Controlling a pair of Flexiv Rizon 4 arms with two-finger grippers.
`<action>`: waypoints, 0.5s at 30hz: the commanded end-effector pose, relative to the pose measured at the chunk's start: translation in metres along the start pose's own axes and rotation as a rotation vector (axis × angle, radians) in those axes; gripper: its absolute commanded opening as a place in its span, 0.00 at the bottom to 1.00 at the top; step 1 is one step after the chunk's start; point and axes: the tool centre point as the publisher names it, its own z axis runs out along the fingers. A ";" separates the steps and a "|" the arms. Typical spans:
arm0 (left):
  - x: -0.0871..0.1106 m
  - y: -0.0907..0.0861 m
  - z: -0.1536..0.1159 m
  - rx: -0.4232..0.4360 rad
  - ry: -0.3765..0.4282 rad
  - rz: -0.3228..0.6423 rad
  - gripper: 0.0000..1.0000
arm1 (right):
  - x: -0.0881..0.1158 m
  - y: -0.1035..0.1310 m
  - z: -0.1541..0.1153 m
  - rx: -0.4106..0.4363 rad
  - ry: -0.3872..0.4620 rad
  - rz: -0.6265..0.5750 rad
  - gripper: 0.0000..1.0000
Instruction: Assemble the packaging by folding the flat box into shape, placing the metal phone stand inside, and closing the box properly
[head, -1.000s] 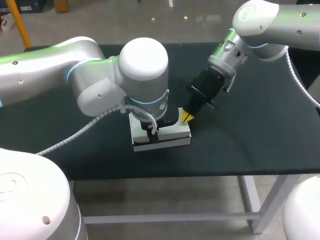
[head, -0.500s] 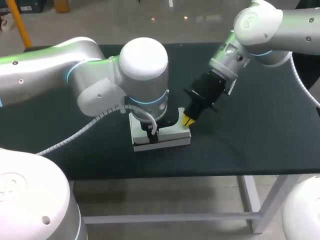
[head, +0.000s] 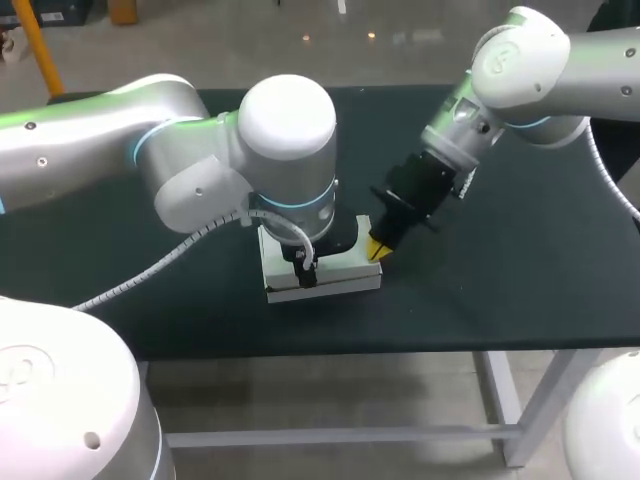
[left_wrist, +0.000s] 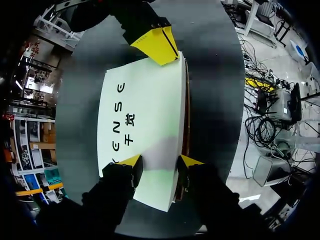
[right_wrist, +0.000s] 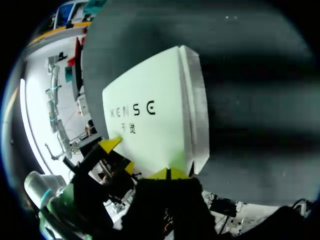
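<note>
The white box (head: 340, 268) lies folded flat-topped on the dark table (head: 500, 260), its printed lid facing up. My left gripper (left_wrist: 160, 162) stands open over one end of the box (left_wrist: 145, 115); one fingertip rests on the lid, the other at the lid's long edge. In the head view my left wrist covers part of the box and hides most of that gripper. My right gripper (head: 376, 248) is shut, with its yellow tips against the right end of the box. The right gripper (right_wrist: 167, 173) touches the edge of the box (right_wrist: 155, 120), and the left gripper (right_wrist: 119, 156) shows beside it. No phone stand is in view.
Bare dark tabletop spreads to the right of the box and behind it. The table's front edge (head: 330, 352) runs close below the box. My left arm (head: 180, 160) spans the table's left half.
My right gripper has slid a little toward the table's front along the box's right end, staying shut. The left arm and the box have kept still.
</note>
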 end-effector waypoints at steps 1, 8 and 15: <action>0.002 0.000 0.000 0.000 -0.002 0.001 0.49 | -0.001 0.002 0.000 0.002 0.002 0.002 0.00; 0.004 0.001 0.000 -0.003 -0.001 0.007 0.50 | -0.002 0.005 -0.001 -0.001 0.011 0.000 0.00; 0.006 0.002 -0.001 0.000 0.003 0.015 0.52 | -0.002 0.005 0.000 -0.005 0.009 0.001 0.00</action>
